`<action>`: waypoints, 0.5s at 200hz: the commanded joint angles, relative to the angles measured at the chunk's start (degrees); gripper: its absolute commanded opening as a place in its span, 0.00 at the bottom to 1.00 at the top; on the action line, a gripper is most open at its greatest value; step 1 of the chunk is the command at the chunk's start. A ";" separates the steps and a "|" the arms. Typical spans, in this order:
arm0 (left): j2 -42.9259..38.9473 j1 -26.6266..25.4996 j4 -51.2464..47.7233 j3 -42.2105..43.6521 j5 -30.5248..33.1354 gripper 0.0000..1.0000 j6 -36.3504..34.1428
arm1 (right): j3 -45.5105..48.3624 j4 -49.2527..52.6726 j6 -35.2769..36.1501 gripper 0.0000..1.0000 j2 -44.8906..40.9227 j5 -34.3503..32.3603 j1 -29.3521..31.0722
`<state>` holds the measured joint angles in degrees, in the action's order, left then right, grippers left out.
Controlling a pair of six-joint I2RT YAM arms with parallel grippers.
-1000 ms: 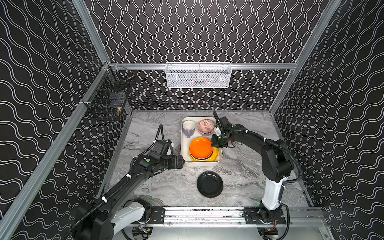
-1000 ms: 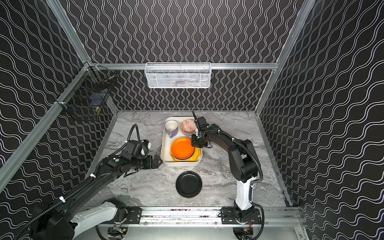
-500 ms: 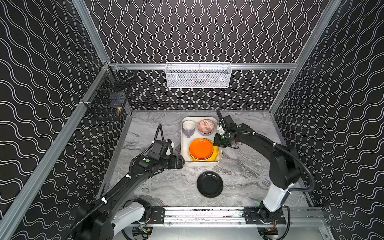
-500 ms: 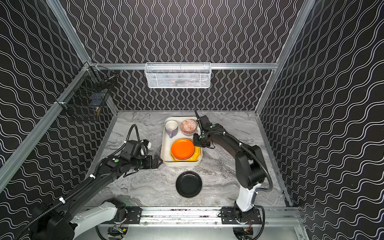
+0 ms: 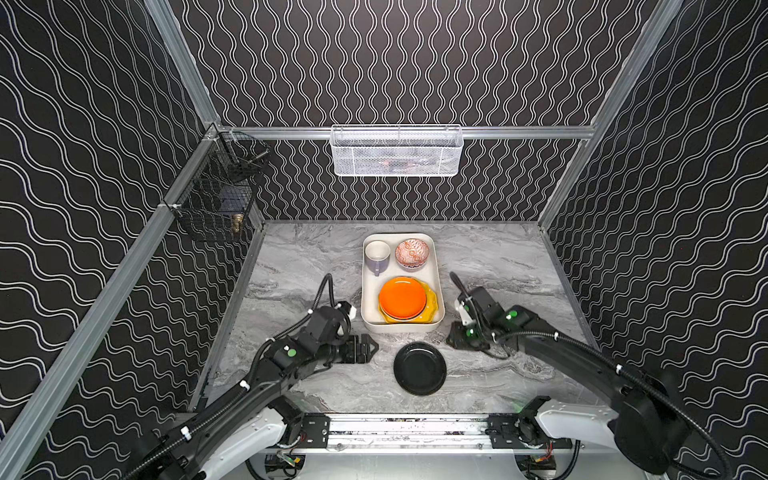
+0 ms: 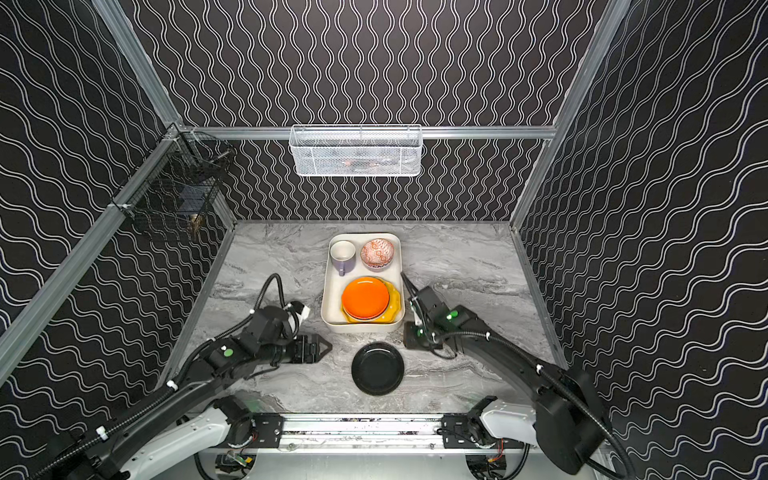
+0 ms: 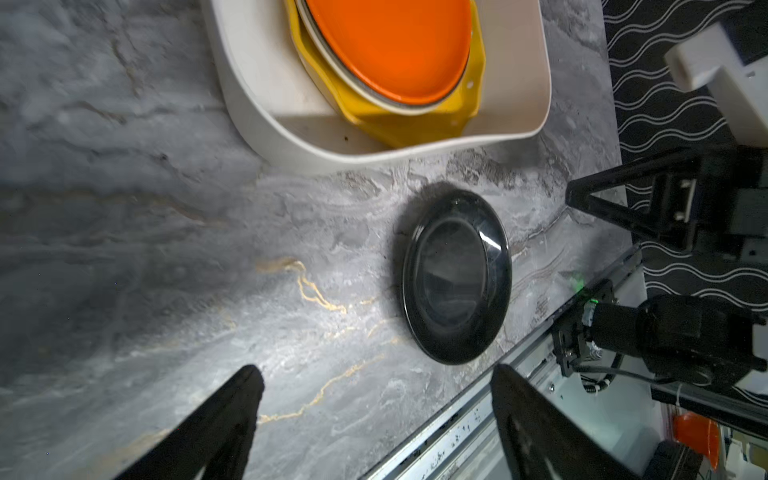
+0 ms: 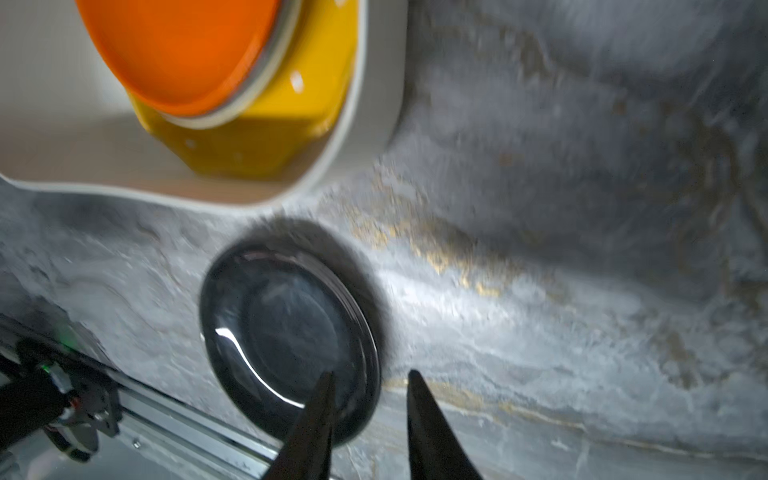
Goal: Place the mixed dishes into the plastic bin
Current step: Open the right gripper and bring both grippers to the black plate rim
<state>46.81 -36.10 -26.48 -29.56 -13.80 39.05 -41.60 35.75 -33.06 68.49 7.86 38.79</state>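
There's the plastic bin, mid-table and toward the back wall. Inside it, the mug stands back-left and the bowl back-right. A stack of plates fills the front half, resting on a scalloped plate. One lone plate lies on the table just in front of the bin. The left gripper is to its left, and the right gripper is to its right, by the bin's front corner.
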 commanded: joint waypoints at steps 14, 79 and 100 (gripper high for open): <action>-4.84 -10.00 3.90 7.43 7.21 0.89 12.16 | 8.67 -8.15 -8.21 0.32 -3.71 -1.10 5.95; -3.71 -19.17 3.02 7.48 14.75 0.91 15.75 | 16.82 -16.44 -10.90 0.32 -6.88 0.39 7.18; -0.56 -19.45 3.43 5.34 15.47 0.92 14.47 | 16.32 -17.35 -10.76 0.32 -5.93 0.47 7.14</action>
<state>43.94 -55.22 -24.86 -22.06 -1.26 53.23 -25.12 22.50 -42.65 61.89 8.08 45.87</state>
